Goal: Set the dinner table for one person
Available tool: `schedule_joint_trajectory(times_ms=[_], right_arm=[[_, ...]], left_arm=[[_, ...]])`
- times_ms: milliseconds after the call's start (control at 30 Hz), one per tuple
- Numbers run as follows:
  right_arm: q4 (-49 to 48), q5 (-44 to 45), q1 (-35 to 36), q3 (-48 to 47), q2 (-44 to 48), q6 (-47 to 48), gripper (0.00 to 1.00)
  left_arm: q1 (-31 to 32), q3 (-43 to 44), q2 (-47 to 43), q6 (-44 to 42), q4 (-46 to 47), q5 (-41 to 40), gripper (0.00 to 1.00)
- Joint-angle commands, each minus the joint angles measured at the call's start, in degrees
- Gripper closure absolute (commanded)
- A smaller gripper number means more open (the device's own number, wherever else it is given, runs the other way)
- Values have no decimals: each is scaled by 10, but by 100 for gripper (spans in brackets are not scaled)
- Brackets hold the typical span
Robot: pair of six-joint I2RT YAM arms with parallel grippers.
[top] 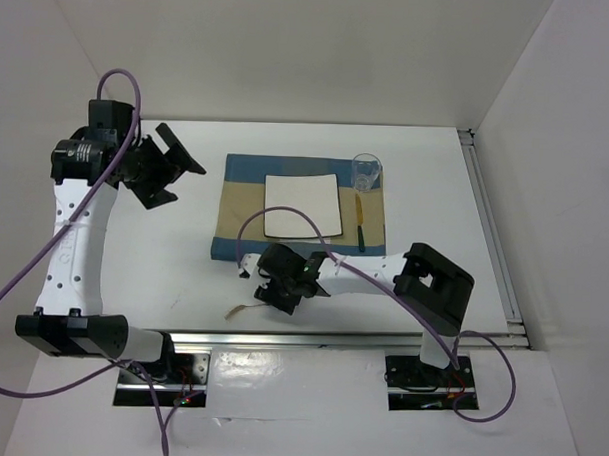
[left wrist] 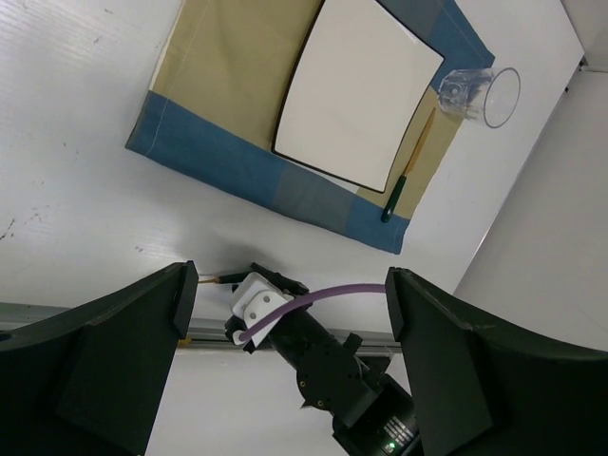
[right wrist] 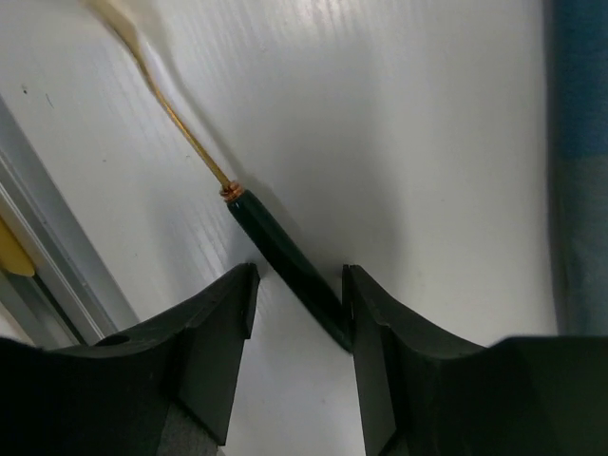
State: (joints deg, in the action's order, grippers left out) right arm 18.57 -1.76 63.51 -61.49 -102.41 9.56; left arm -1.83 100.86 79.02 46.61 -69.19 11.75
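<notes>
On the white dinner table (top: 164,253), near its front rail, lies a utensil with a dark green handle (right wrist: 280,252) and a gold shaft (right wrist: 185,133). My right gripper (right wrist: 299,285) is lowered over it, jaws on either side of the handle. The handle's end touches the right finger and a gap remains on the left side, so it is open. From above, that gripper (top: 272,287) hides the handle; only the gold end (top: 240,309) shows. My left gripper (top: 171,173) hangs open and empty, high at the back left.
A blue-and-tan placemat (top: 235,221) holds a white square plate (top: 302,205). Another green-handled utensil (top: 360,222) lies to the plate's right, and a clear glass (top: 367,171) stands at the mat's far right corner. The metal rail (right wrist: 47,275) runs close to the right gripper.
</notes>
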Motion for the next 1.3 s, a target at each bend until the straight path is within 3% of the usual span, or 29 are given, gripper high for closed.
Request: schedule_joint_trajectory(times_ms=[0, 133, 300, 700, 900, 1067, 1267], right_arm=[[-24, -18, 4, -14, -13, 9, 48], [-24, -18, 4, -3, -18, 9, 49], [-23, -31, 4, -10, -31, 9, 69], [68, -31, 23, -43, 48, -9, 90], [117, 22, 23, -151, 62, -94, 94], [175, 25, -16, -294, -17, -175, 99], [162, -16, -73, -375, -77, -251, 100]], left_arm=[[-14, -4, -19, -15, 16, 21, 0], [-20, -14, -19, -20, 21, 28, 0], [-31, -20, -19, -26, 21, 33, 0], [-53, -25, -24, -36, 27, 49, 0], [-58, -5, -29, -30, 32, 59, 0], [-58, -22, -48, -19, 68, 81, 0], [-63, -15, -53, -19, 68, 81, 0]])
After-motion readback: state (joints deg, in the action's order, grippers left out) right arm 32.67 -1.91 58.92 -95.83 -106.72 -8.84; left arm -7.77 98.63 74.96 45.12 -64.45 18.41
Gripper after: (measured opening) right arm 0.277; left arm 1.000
